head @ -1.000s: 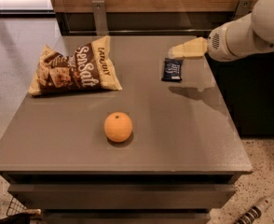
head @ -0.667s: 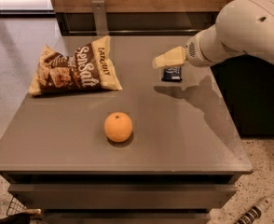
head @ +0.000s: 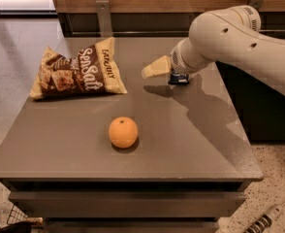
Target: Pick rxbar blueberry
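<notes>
The rxbar blueberry [head: 179,78] is a small dark navy bar lying on the grey table [head: 200,135] at the back right. Only its lower end shows; the rest is hidden behind my arm. My gripper [head: 155,68] is the tan wedge at the end of the white arm. It hovers above the table just left of the bar, pointing left toward the chip bag. Nothing shows in it.
A large tan-and-brown chip bag [head: 79,72] lies at the back left. An orange [head: 123,132] sits near the table's middle front. A wooden wall with a metal bracket [head: 102,16] runs behind the table. The arm [head: 239,38] spans the right rear.
The arm has swung left across the table. The gripper moved from right of the bar to its left, and the arm now covers most of the bar.
</notes>
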Tool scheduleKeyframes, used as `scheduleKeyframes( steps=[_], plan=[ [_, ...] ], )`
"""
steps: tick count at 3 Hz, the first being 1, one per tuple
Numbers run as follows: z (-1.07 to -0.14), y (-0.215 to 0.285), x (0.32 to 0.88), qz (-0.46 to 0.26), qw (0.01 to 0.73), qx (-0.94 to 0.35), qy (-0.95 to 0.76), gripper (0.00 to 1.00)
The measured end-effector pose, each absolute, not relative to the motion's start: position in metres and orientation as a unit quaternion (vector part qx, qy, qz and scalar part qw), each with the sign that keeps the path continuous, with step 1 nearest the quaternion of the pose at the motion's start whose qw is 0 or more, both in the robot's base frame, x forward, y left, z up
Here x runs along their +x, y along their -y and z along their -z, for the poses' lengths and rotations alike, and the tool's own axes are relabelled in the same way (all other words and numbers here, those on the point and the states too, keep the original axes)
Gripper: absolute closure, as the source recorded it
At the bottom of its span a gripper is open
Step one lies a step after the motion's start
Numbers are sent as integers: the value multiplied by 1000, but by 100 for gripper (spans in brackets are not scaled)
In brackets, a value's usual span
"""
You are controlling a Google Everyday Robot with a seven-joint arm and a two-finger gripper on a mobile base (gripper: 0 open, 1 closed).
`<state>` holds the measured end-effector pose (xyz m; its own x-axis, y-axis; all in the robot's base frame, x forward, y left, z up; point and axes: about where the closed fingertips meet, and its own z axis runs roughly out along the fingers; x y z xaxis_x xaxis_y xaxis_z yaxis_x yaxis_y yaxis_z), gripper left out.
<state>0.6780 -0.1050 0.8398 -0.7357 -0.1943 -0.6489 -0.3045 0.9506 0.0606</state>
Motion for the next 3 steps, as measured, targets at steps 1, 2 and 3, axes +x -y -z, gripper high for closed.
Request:
scheduleKeyframes(
  steps=[1,2,3],
  plan=[
    [-830,106,696,-76,331,-135,-931,0],
    [-820,112,714,-69,324,-130,-935,0],
    [-809,122,726,-66,318,-118,-939,0]
  ],
)
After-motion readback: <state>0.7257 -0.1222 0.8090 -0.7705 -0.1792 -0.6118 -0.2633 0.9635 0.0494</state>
